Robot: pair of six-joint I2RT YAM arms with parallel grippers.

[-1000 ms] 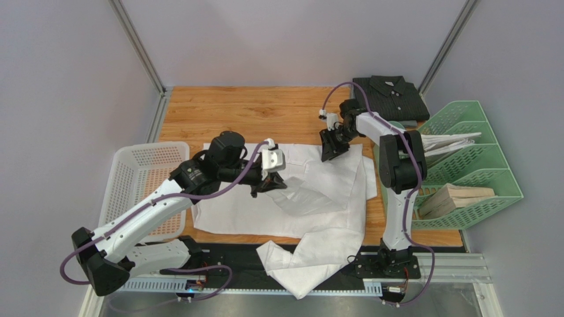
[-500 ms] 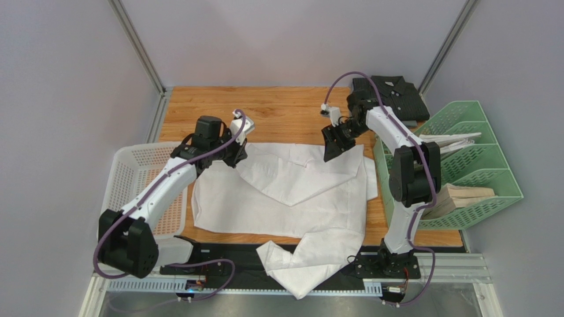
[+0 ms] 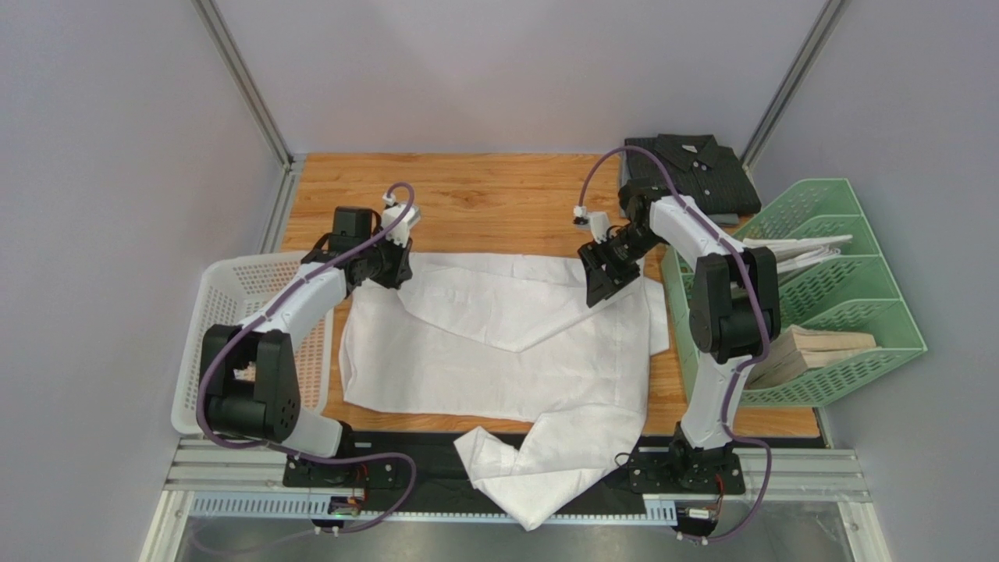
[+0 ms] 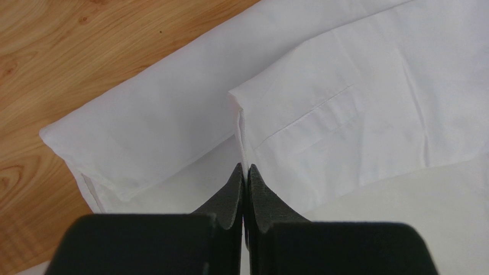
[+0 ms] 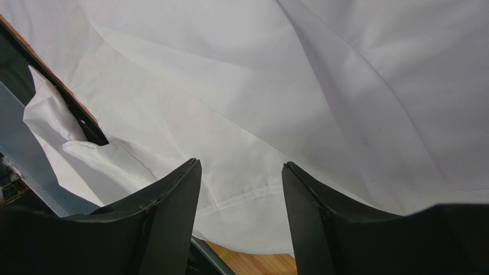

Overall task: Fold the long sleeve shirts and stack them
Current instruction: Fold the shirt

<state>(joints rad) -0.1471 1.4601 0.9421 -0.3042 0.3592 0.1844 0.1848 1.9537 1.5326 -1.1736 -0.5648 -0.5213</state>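
The white long sleeve shirt [image 3: 504, 351] lies spread on the wooden table, one sleeve [image 3: 534, 468] hanging over the near edge. Its other sleeve is folded across the chest. My left gripper [image 3: 394, 267] is at the shirt's far left corner, shut on that sleeve's cuff edge [image 4: 243, 137]. My right gripper [image 3: 611, 279] hovers open over the shirt's far right part, and in the right wrist view only white cloth [image 5: 241, 114] lies beneath it, none between the fingers [image 5: 172, 200]. The dark striped shirt [image 3: 686, 172] lies folded at the back right corner.
A white mesh basket [image 3: 240, 310] stands at the left edge of the table. A green file rack [image 3: 838, 299] stands at the right with white papers [image 3: 797, 249] and a tan block [image 3: 821, 347]. Bare wood [image 3: 493, 193] shows behind the shirt.
My left arm has carried the sleeve cuff from the shirt's middle out to its far left corner, flattening the fold. My right gripper has opened and shifted slightly right.
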